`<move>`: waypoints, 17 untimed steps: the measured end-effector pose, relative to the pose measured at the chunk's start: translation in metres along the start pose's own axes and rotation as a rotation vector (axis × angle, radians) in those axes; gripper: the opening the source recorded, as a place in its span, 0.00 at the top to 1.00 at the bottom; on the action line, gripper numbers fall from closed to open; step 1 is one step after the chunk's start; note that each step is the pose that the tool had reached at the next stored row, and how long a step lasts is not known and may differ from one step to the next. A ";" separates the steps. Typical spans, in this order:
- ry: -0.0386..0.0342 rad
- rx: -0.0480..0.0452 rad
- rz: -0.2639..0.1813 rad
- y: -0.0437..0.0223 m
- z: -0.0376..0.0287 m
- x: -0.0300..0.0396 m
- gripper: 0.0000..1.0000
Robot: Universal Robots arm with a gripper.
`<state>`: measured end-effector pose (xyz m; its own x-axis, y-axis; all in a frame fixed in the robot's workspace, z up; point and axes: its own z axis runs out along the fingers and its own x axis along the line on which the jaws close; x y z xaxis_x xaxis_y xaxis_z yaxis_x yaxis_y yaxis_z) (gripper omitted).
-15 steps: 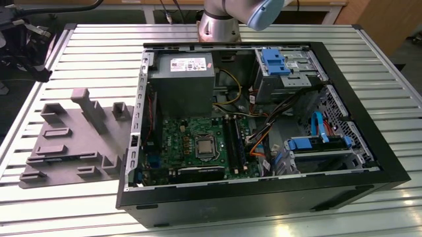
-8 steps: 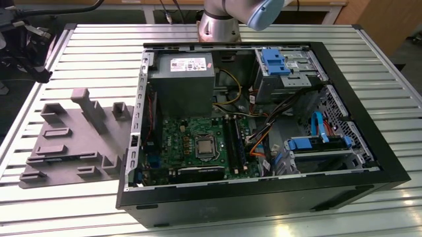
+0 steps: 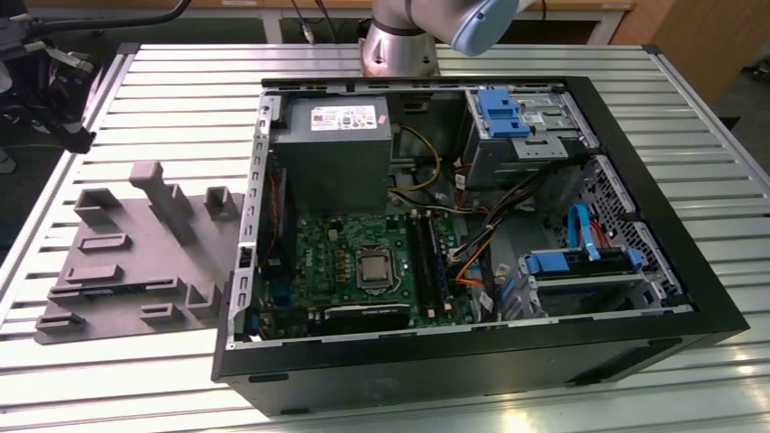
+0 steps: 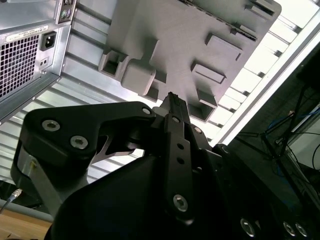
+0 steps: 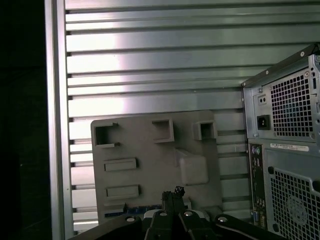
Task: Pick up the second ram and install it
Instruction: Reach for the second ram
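In both wrist views my gripper [image 4: 172, 98] [image 5: 172, 192] hovers above the light grey plastic tray [image 4: 180, 35] [image 5: 145, 145]. Its two black fingers [image 4: 176, 145] are pressed together, shut, with nothing between them. The tray lies on the slatted table at the exterior view's left [image 3: 126, 271], beside the open computer case [image 3: 626, 207]. A thin dark strip with a blue edge [image 5: 142, 206] runs along the tray's edge close to the fingertips; I cannot tell whether it is the second ram. The long black motherboard slots [image 3: 427, 257] sit inside the case, right of the processor socket.
The tray carries raised blocks, pockets and a tall post [image 3: 154, 185] [image 5: 192, 167]. The case's rear panel with fan grille and power socket [image 5: 285, 150] [image 4: 25, 55] stands close to the tray. The arm's base [image 3: 403, 41] is behind the case. Cables and blue drive bays [image 3: 565, 262] crowd the case's right half.
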<state>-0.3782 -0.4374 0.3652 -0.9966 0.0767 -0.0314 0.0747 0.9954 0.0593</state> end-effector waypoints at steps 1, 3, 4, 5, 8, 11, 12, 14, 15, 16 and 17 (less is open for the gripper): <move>0.0000 0.0000 0.000 -0.0001 0.0002 0.0000 0.89; 0.0001 0.0000 0.000 -0.0002 0.0006 0.0001 0.89; 0.0000 0.0000 0.000 -0.0002 0.0009 0.0002 0.89; 0.0000 0.0000 0.000 -0.0003 0.0011 0.0003 0.89; 0.0000 0.0000 0.000 -0.0005 0.0018 0.0005 0.89; 0.0000 0.0000 0.000 -0.0007 0.0026 0.0007 0.89; 0.0000 0.0000 0.000 -0.0007 0.0028 0.0008 0.89; 0.0000 0.0000 0.000 -0.0009 0.0032 0.0009 0.89; 0.0000 0.0000 0.000 -0.0009 0.0034 0.0010 0.89; 0.0000 0.0000 0.000 -0.0010 0.0036 0.0011 0.89; -0.0002 -0.0001 0.000 -0.0011 0.0039 0.0012 0.89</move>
<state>-0.3793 -0.4383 0.3612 -0.9966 0.0768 -0.0315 0.0748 0.9954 0.0594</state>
